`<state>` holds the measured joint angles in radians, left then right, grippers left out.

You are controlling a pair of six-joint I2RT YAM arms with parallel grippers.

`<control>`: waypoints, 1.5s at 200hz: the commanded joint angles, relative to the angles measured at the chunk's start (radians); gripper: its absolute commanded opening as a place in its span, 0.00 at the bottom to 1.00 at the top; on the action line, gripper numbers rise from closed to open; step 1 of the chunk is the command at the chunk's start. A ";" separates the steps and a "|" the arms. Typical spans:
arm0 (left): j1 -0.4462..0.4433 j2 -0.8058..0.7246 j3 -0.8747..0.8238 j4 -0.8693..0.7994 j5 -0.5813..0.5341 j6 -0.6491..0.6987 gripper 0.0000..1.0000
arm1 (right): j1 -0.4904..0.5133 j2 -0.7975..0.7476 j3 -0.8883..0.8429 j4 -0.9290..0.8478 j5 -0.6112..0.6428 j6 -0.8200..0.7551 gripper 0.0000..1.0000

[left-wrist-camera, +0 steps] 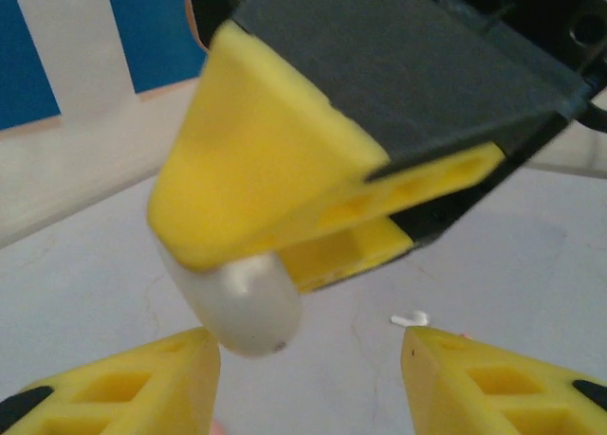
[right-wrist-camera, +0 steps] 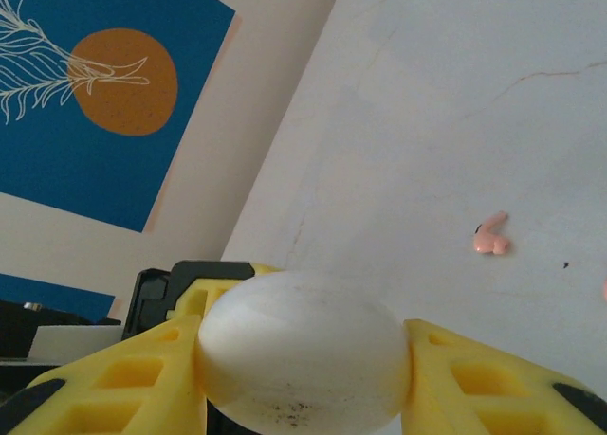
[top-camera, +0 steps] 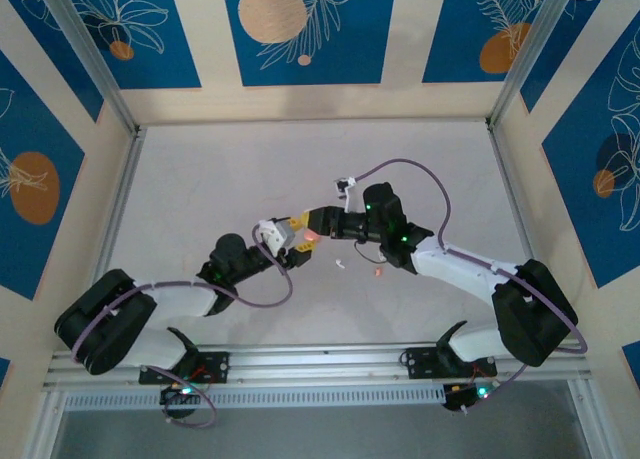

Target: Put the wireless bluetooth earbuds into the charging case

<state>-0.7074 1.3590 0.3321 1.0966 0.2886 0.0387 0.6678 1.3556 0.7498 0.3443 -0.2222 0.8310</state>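
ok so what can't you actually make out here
White rounded object clamped in the right claw: right wrist view, bottom edge cuts it; no lid or seam visible.
Pink sliver: right wrist view, cut by the right edge; maybe an earbud.
Pink spot beside the right claw: top view, too small to name.
White scrap on the table: left wrist view, blurred.

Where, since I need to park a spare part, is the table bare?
Bare: the far half of the table up to the back wall, and the strips along both side walls. Crowded: the centre, where the left gripper and right gripper meet, with an earbud lying just nearer.
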 commanded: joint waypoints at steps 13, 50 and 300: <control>-0.014 0.018 0.023 0.114 -0.055 -0.041 0.51 | 0.013 -0.042 -0.024 0.041 -0.010 0.017 0.44; -0.014 0.044 0.030 0.153 -0.071 -0.083 0.49 | 0.016 -0.047 -0.037 0.053 -0.012 0.026 0.44; -0.008 -0.246 0.142 -0.359 0.413 -0.033 0.21 | -0.196 -0.340 -0.056 -0.250 -0.614 -1.077 0.65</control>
<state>-0.7177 1.1393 0.4500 0.7559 0.5938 -0.0158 0.4782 1.0161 0.6655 0.1654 -0.6884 -0.0422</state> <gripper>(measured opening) 0.223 0.644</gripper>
